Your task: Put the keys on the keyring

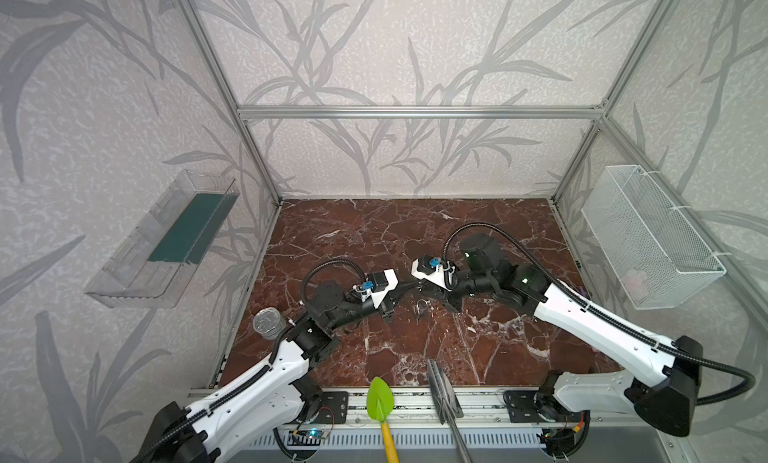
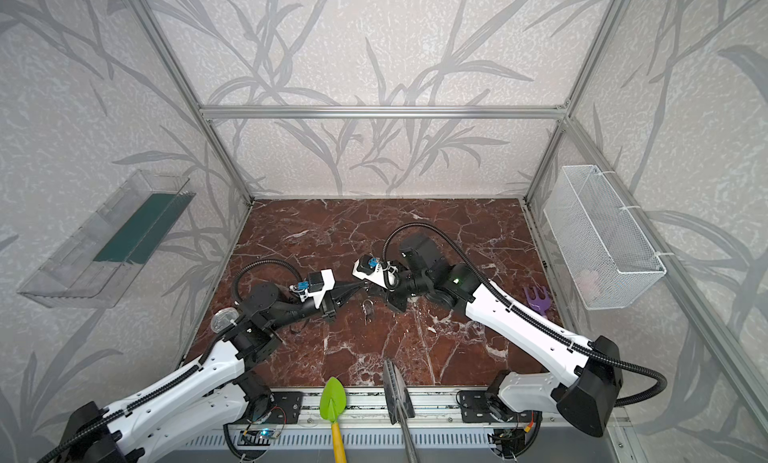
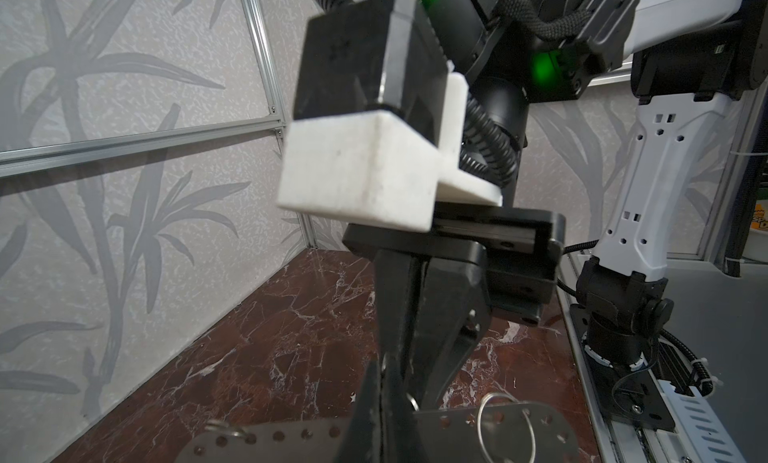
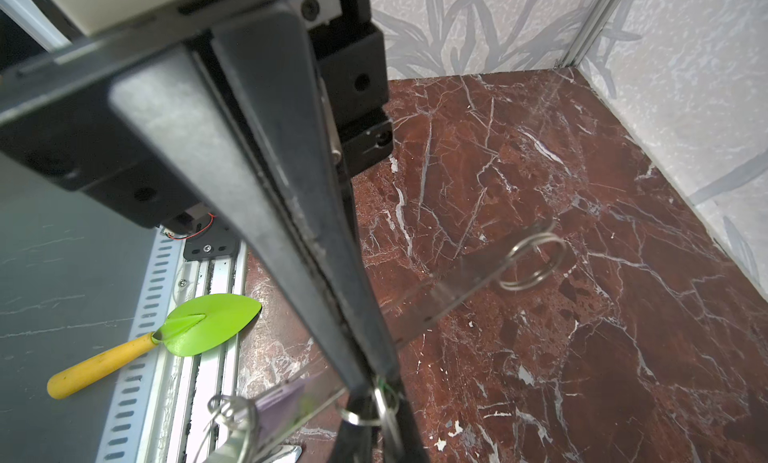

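Observation:
Both grippers meet tip to tip above the middle of the marble floor in both top views. My left gripper (image 1: pixel 400 292) (image 3: pixel 384 398) is shut on the keyring's flat grey tag (image 3: pixel 511 436), which sticks out to both sides of its fingers. A thin wire ring (image 3: pixel 505 423) lies over one end of the tag. My right gripper (image 1: pixel 417 288) (image 4: pixel 374 382) is shut on something small; only a trace of green (image 4: pixel 388 388) shows at its tips, and a ring (image 4: pixel 365 415) circles them. A lilac key (image 4: pixel 282 398) shows by the tag's other end. Rings and metal (image 1: pixel 422 308) (image 2: pixel 368 308) dangle under the grippers.
A tin can (image 1: pixel 268 323) stands at the floor's left edge and a purple plastic rake (image 2: pixel 537 301) lies at the right. A green trowel (image 1: pixel 380 398) and a grey metal tool (image 1: pixel 444 392) lie at the front rail. On the side walls hang a wire basket (image 1: pixel 652 236) and a clear bin (image 1: pixel 166 236).

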Controlling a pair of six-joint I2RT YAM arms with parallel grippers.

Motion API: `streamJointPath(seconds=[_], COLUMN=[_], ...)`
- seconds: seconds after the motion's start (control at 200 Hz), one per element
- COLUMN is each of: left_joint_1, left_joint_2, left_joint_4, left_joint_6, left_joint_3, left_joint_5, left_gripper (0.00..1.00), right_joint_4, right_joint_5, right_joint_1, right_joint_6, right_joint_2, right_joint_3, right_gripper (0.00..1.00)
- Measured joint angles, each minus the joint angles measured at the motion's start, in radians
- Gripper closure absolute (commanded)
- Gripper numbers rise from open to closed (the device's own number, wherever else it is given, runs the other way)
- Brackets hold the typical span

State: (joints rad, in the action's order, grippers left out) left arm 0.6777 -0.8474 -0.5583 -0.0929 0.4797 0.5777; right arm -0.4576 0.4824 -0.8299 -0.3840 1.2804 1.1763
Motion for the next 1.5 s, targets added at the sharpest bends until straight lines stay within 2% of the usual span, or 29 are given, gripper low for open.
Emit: streamJointPath(seconds=[0.025,0.145,0.275,0.385,0.6,0.755,1.045,1.5], left_joint_1=[0.000,0.000,0.000,0.000,0.000,0.000,0.000,0.000], left_joint_2=[0.000,0.000,-0.002,-0.002,-0.002,-0.010,-0.052,-0.094], left_joint_4=[-0.003,-0.030,-0.052,-0.068,-0.101,-0.116,-0.116,-0.116], left_joint_6=[0.000,0.008,0.015,0.019,0.026,0.037,0.071,0.090], left_joint_3=[0.000,-0.010,-0.029,-0.043,-0.049,-0.049,-0.047,-0.020], left_joint_5=[0.000,-0.002,-0.012,-0.036,-0.126,-0.196,-0.303,-0.341], left_gripper=[1.00,1.00,1.00,1.00,1.00,1.00,1.00,1.00], right_joint_4=[0.000,-0.003,0.004,0.021,0.108,0.216,0.374,0.428], right_joint_5=[0.001,0.000,-0.029,-0.093,-0.278,-0.344,-0.342,-0.312], right_joint_1=[0.000,-0.006,-0.015,-0.015,-0.014,-0.014,-0.014,-0.014], right_joint_6=[-0.002,-0.008,-0.004,0.014,0.094,0.170,0.307,0.310], right_joint_2=[0.000,0.000,-0.024,-0.099,-0.283,-0.365,-0.368,-0.271], right_joint_3=[0.000,0.000,-0.023,-0.087,-0.211,-0.285,-0.408,-0.406], right_gripper=[0.98,0.76,0.65,0.55,0.49,0.48,0.47,0.46])
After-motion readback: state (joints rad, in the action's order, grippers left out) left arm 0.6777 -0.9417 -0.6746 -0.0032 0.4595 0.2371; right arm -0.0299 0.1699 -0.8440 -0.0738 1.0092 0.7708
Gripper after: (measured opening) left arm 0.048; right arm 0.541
